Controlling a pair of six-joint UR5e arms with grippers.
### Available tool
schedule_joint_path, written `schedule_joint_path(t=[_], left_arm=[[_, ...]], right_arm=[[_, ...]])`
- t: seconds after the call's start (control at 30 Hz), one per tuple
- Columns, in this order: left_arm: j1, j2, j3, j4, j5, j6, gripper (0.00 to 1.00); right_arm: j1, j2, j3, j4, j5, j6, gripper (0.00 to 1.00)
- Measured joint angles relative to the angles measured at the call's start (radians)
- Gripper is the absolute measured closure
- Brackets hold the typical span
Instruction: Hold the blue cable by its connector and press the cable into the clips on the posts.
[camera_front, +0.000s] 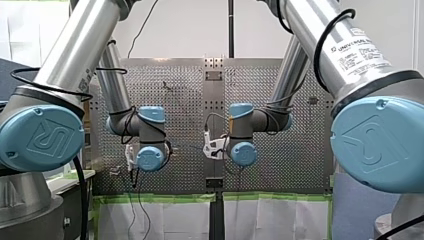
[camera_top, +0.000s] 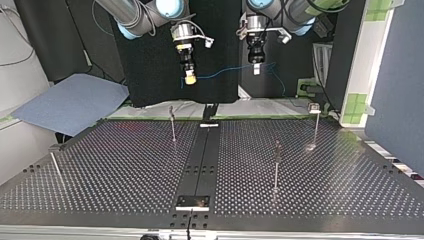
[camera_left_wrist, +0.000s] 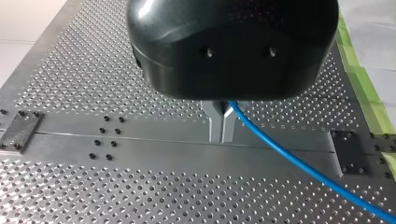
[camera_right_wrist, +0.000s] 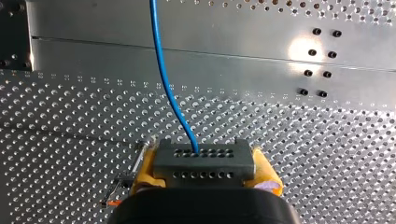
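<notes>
Connector (camera_right_wrist: 203, 161), grey, sits clamped between the yellow pads of my right gripper (camera_top: 190, 78), left of the centre rail (camera_top: 206, 150) in the top view. The blue cable (camera_top: 225, 71) crosses high above the rail to my left gripper (camera_top: 256, 67), whose metal fingers (camera_left_wrist: 215, 123) are pinched on it. Four posts (camera_top: 276, 167) flank the rail, two on each side, with open perforated table (camera_top: 125, 175) between them. The label (camera_front: 361, 50) on my right arm begins "UNIVERSAL"; its finer print is unreadable.
</notes>
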Motion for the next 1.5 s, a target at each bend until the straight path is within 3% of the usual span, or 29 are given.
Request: schedule_joint_path(t=[0.4, 0.83, 1.0, 1.13, 1.3, 1.5], left_arm=[[0.011, -0.082, -0.001, -0.028, 0.0, 0.02, 0.98], [0.011, -0.089, -0.001, -0.028, 0.0, 0.021, 0.98], [0.011, -0.09, -0.001, -0.028, 0.0, 0.021, 0.98], [0.011, -0.09, -0.001, -0.028, 0.0, 0.021, 0.98], [0.011, -0.09, -0.001, -0.028, 0.0, 0.021, 0.98], [0.011, -0.09, -0.001, -0.028, 0.0, 0.021, 0.98]], right_arm=[[0.0, 0.0, 0.0, 0.001, -0.001, 0.0, 1.0], [0.001, 0.001, -0.001, 0.002, 0.0, -0.001, 1.0], [0.028, 0.033, -0.026, 0.034, 0.019, -0.033, 1.0], [0.036, 0.068, -0.032, 0.069, 0.024, -0.059, 1.0], [0.038, 0.111, -0.034, 0.119, 0.025, -0.067, 1.0], [0.038, 0.122, -0.034, 0.144, 0.025, -0.067, 1.0]])
